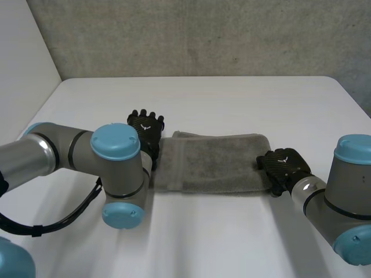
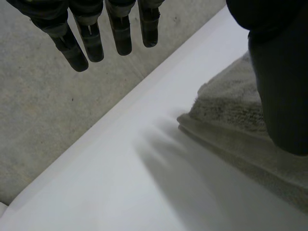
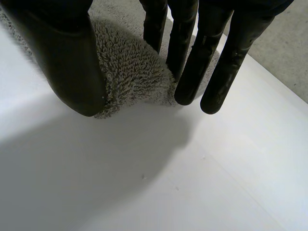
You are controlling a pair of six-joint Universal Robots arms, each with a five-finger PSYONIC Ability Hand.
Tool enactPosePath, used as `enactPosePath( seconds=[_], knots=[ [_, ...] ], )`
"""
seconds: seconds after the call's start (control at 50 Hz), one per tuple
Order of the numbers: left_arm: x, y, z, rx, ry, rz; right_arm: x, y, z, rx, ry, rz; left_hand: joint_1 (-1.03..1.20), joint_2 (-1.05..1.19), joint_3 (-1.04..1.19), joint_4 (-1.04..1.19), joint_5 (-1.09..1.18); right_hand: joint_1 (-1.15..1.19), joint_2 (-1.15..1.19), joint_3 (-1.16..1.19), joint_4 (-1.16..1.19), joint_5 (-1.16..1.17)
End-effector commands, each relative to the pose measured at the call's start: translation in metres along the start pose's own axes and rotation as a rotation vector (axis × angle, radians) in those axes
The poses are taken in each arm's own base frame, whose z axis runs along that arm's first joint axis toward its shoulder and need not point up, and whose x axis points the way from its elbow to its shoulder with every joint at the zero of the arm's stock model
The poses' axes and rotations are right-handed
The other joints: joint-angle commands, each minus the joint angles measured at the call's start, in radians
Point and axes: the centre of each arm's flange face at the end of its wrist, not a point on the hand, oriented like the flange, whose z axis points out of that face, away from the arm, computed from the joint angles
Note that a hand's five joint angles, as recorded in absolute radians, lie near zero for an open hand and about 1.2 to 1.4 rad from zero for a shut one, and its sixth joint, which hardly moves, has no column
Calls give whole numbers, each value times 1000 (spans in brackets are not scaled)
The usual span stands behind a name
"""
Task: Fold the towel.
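A grey towel [image 1: 214, 159] lies folded into a long strip across the middle of the white table [image 1: 232, 98]. My left hand [image 1: 145, 128] is at its left end, open, with straight fingers [image 2: 91, 38] held above the table past the towel's corner [image 2: 231, 110] and the thumb [image 2: 281, 77] over the cloth. My right hand [image 1: 284, 165] is at the right end. There its thumb [image 3: 62, 53] and fingers [image 3: 192, 62] pinch a bunched-up piece of the towel's edge [image 3: 130, 67] just above the table.
The table's far edge [image 2: 144, 84] runs close beyond my left fingertips, with a grey concrete wall [image 1: 203, 35] behind it. Bare white table stretches in front of the towel and behind it.
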Motion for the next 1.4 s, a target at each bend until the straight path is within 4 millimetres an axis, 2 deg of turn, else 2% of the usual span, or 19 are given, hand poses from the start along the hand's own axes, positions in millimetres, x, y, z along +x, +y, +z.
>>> enactPosePath(
  seconds=[0.02, 0.14, 0.22, 0.4, 0.58, 0.62, 0.66, 0.68, 0.72, 0.78, 0.82, 0.88, 0.96, 0.98, 1.0, 1.04, 1.12, 1.2, 1.4],
  knots=[
    [-2, -13, -11, 28, 13, -24, 1, -1, 0, 4, 1, 0, -29, -22, -13, -30, -201, -10, -11, -10, -13, 9],
    [6, -21, -21, 51, 53, -39, 1, -1, -1, 6, 0, 0, -29, -22, -13, -30, -201, 169, 168, 169, 166, 188],
    [6, -23, -23, 56, 56, -41, 1, -2, -1, 9, 2, -1, -32, -25, -16, -33, -204, 607, 606, 607, 604, 626],
    [-4, -37, -28, 77, 41, -56, 17, -20, -7, 44, 51, -116, -32, -25, -16, -33, -204, 608, 608, 609, 605, 628],
    [-41, -59, -45, 134, 59, -156, 32, -68, -11, 150, 135, -454, -32, -25, -16, -33, -204, 608, 608, 609, 605, 628],
    [-46, -61, -47, 148, 70, -183, 24, -83, -12, 203, 125, -477, -32, -25, -16, -33, -204, 608, 608, 609, 605, 628],
    [-57, -70, -55, 178, 76, -230, -9, -115, -16, 340, 56, -523, -29, -22, -13, -30, -201, 608, 608, 609, 605, 628],
    [-57, -70, -55, 178, 76, -230, -9, -116, -16, 341, 56, -523, -29, -22, -13, -30, -201, 608, 608, 609, 605, 628],
    [-69, -74, -60, 193, 54, -267, -45, -125, -9, 421, -55, -555, -32, -25, -16, -33, -204, 608, 608, 609, 605, 628],
    [-74, -75, -62, 199, 45, -279, -65, -125, -7, 451, -131, -572, -32, -25, -16, -33, -204, 608, 608, 609, 605, 628],
    [-79, -75, -66, 208, 33, -284, -108, -123, -12, 515, -306, -614, -32, -25, -16, -33, -204, 608, 608, 609, 605, 628],
    [-80, -73, -68, 208, 28, -285, -142, -109, -10, 522, -450, -649, -32, -25, -16, -33, -204, 608, 608, 609, 605, 628],
    [-78, -68, -69, 198, 31, -284, -156, -91, -6, 460, -514, -668, -32, -25, -16, -33, -204, 575, 574, 575, 571, 594],
    [-77, -66, -70, 194, 32, -283, -156, -87, -5, 434, -517, -670, -32, -25, -16, -33, -204, 289, 289, 290, 286, 309],
    [-77, -66, -70, 194, 32, -283, -156, -87, -5, 433, -517, -670, -32, -25, -16, -33, -204, 287, 286, 287, 283, 306],
    [-78, -62, -69, 188, 28, -283, -153, -85, -3, 400, -489, -654, -35, -28, -19, -36, -207, -301, -302, -301, -305, -282],
    [-82, -62, -66, 195, 14, -283, -143, -92, -2, 395, -445, -595, -35, -28, -19, -36, -207, -450, -451, -450, -454, -431],
    [-84, -67, -62, 219, 5, -286, -126, -119, -26, 436, -418, -410, -35, -28, -19, -36, -207, -613, -614, -613, -617, -594],
    [-78, -76, -60, 251, 21, -292, -75, -123, -32, 372, -341, -98, -37, -31, -22, -39, -210, -613, -614, -613, -617, -594]
  ],
)
